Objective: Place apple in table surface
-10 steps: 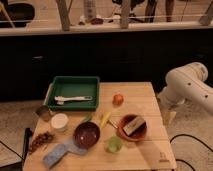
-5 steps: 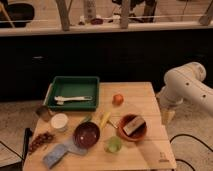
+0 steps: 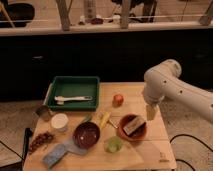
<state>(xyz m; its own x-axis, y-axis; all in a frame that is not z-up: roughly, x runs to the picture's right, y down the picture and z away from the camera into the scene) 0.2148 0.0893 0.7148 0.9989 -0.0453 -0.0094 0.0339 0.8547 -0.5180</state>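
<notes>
Apple (image 3: pixel 118 99) on desk (image 3: pixel 150 145), near tray (image 3: pixel 75 79). Claw (image 3: pixel 151 111) at desk's right edge, apart from apple. Impossible to tell whether open or closed.

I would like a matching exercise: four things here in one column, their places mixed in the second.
1 apple
2 green cup
3 white tool
4 gripper

A inside the green tray
B over the right edge of the table surface, beside the orange bowl
C near the front edge
D on bare wood, right of the tray

Pairs: 1-D, 2-C, 3-A, 4-B
</notes>
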